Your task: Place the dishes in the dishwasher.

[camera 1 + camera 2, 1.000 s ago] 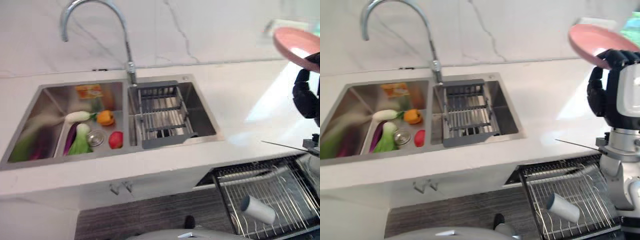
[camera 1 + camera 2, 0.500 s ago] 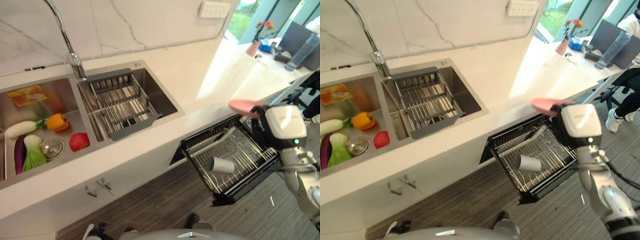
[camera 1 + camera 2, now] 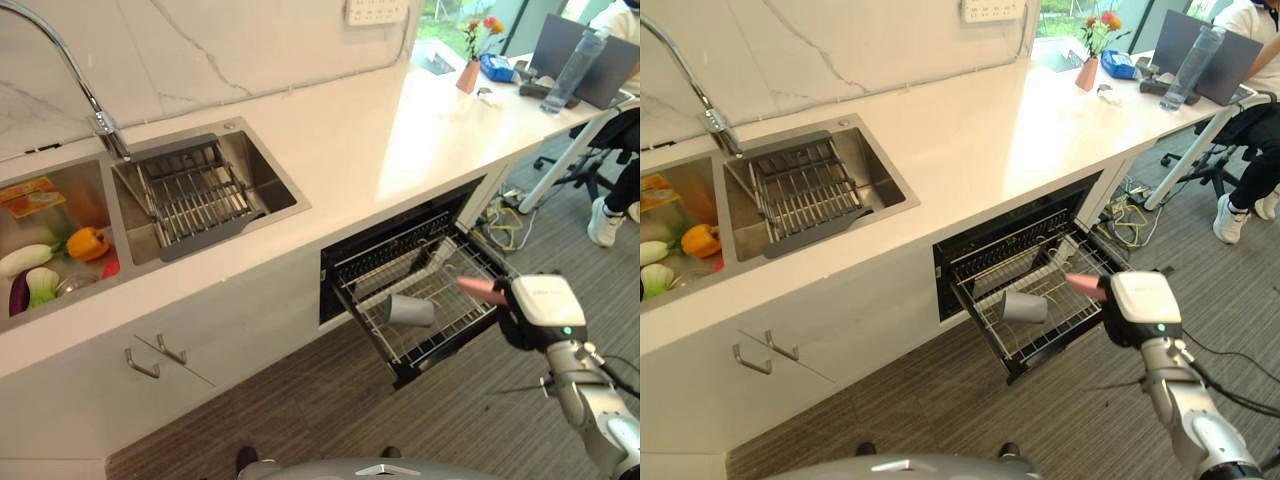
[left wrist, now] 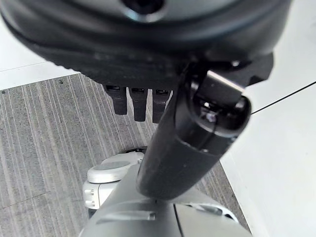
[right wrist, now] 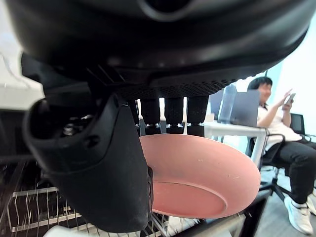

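Right wrist view shows the right hand [image 5: 98, 163], thumb and fingers pinching a pink plate [image 5: 197, 180], apparently over the dishwasher rack [image 3: 425, 300].

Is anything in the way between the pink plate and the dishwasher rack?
Nothing visible blocks it. The right hand holds the pink plate just at the outer edge of the pulled-out dishwasher rack. A grey cup lies on its side in the rack, with bare wire beside it.
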### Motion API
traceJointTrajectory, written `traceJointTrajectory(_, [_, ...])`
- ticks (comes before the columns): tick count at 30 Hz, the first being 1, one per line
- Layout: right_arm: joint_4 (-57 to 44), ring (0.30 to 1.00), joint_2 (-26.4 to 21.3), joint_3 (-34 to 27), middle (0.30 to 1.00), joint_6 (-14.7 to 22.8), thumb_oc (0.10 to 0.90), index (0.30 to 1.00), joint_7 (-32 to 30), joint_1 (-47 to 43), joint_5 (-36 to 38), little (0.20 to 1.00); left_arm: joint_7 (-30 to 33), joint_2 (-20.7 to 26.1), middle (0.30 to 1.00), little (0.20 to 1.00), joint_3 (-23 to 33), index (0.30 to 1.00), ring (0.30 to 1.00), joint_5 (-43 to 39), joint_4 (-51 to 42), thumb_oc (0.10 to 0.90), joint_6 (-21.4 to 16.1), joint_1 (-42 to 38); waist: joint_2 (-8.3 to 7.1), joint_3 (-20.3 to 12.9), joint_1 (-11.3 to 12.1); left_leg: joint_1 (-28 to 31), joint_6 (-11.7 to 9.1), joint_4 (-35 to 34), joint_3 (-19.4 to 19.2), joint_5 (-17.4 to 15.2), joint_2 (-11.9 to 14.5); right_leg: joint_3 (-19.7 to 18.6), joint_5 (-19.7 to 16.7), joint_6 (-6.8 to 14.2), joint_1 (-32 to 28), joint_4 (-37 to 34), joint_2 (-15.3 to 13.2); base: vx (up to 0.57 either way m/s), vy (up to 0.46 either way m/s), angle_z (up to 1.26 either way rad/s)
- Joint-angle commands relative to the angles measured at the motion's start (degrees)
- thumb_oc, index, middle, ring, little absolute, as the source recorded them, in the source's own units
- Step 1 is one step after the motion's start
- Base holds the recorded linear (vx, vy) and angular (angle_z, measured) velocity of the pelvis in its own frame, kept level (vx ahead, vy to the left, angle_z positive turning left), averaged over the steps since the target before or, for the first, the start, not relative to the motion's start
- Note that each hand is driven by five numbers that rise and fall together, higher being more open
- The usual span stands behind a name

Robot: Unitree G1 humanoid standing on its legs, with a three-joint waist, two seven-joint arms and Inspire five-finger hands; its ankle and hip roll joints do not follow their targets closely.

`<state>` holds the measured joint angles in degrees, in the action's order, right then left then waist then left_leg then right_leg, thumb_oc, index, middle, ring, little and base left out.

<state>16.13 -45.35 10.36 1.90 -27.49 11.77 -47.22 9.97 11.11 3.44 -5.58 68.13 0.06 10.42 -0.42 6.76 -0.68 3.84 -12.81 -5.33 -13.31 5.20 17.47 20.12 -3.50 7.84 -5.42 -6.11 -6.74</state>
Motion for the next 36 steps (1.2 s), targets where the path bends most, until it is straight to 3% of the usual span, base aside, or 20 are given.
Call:
traceJointTrajectory(1, [-1.7, 0.300, -2.3, 0.0, 0.300, 1.1, 0.400, 0.300, -3.5, -11.3, 1.8, 0.300, -1.1, -2.1, 0.900, 0.900, -4.5, 0.900, 0.900, 1.9, 2.9, 0.800, -1.0, -3.3, 0.92, -0.8, 1.7, 1.7, 3.0, 1.1, -0.3, -3.1, -0.9, 2.3, 3.1, 2.9, 0.6, 1.1, -3.8, 0.06, -0.075, 0.03])
traceJointTrajectory(11, [9.9, 0.300, 1.0, 9.2, 0.300, 0.6, 0.400, 0.300, -3.0, -19.1, 3.3, 0.300, -1.0, -1.6, 0.900, 0.900, -5.2, 0.900, 0.900, -0.9, 1.6, 0.800, -1.8, -2.2, 2.68, 0.4, 3.3, 1.0, 2.1, 0.6, 2.4, -2.4, 0.0, 3.6, 4.6, 1.7, -0.1, 1.1, -2.2, 0.03, -0.039, 0.14])
traceJointTrajectory(16, [19.9, 0.300, 1.2, 13.9, 0.300, -3.0, 0.400, 0.300, -3.7, -26.9, 1.0, 0.300, -1.4, -0.7, 0.900, 0.900, -8.1, 0.900, 0.900, -1.2, -0.3, 0.800, -2.5, -2.4, 3.80, 2.0, 4.8, -1.0, 2.2, 0.6, 4.8, -1.9, -0.8, 4.5, 4.3, 1.5, 0.8, 1.1, -2.5, -0.05, -0.015, 0.21])
traceJointTrajectory(19, [20.9, 0.300, 0.5, 14.4, 0.300, -4.9, 0.400, 0.300, -4.8, -31.1, 0.6, 0.300, -1.2, -0.7, 0.900, 0.900, -9.6, 0.900, 0.900, -0.9, -0.7, 0.800, -2.8, -2.7, 4.34, 3.0, 4.9, -1.7, 2.3, 0.6, 5.2, -1.9, -1.2, 4.1, 4.1, 1.6, 1.3, 1.1, -2.8, -0.07, 0.018, 0.13])
traceJointTrajectory(22, [24.4, 0.300, 0.1, 16.6, 0.300, -7.6, 0.400, 0.300, -7.7, -39.3, -0.3, 0.300, -1.1, -0.6, 0.900, 0.900, -13.0, 0.900, 0.900, -1.1, -1.9, 0.800, -3.4, -4.4, 5.62, 6.1, 5.3, -4.6, 2.6, 0.8, 6.2, -0.9, -2.3, 3.6, 2.7, 1.9, 4.5, 1.1, -3.9, -0.17, 0.044, -0.02])
traceJointTrajectory(24, [24.6, 0.300, 0.1, 16.8, 0.300, -7.6, 0.400, 0.300, -7.8, -39.5, -0.3, 0.300, -1.1, -0.7, 0.900, 0.900, -12.9, 0.900, 0.900, -1.1, -1.9, 0.800, -3.5, -4.5, 5.62, 6.1, 5.2, -4.7, 2.6, 0.8, 6.3, -0.9, -2.3, 3.6, 2.6, 1.9, 4.6, 1.1, -3.9, -0.05, 0.012, 0.09])
traceJointTrajectory(25, [25.2, 0.564, 0.3, 17.0, 0.564, -7.8, 0.576, 0.564, -7.6, -39.3, -0.5, 0.564, -1.1, -0.7, 0.900, 0.900, -12.7, 0.900, 0.900, -1.8, -1.8, 0.800, -3.4, -4.8, 5.79, 6.3, 5.3, -5.1, 2.6, 0.8, 6.5, -0.7, -2.4, 3.6, 2.5, 1.9, 5.0, 1.1, -4.0, -0.05, 0.007, 0.12])
traceJointTrajectory(26, [25.8, 0.900, 0.5, 17.6, 0.900, -8.0, 0.800, 0.900, -7.5, -39.6, -0.7, 0.900, -1.0, -0.8, 0.900, 0.900, -12.3, 0.900, 0.900, -3.0, -1.4, 0.800, -3.5, -5.2, 5.98, 6.5, 5.3, -5.4, 2.6, 0.8, 6.6, -0.6, -2.5, 3.7, 2.4, 1.9, 5.2, 1.1, -4.2, -0.05, 0.006, 0.14])
traceJointTrajectory(36, [27.4, 0.900, 7.5, 14.1, 0.900, -3.7, 0.800, 0.900, -4.7, -27.0, 5.9, 0.900, -0.7, -1.6, 0.900, 0.900, -11.3, 0.900, 0.900, -1.6, -0.6, 0.800, -3.1, -4.4, 6.43, 5.3, 4.1, -4.6, 3.0, 0.3, 7.1, -1.3, -3.4, 4.4, 2.3, 2.0, 3.5, 1.1, -5.3, 0.01, 0.011, 0.09])
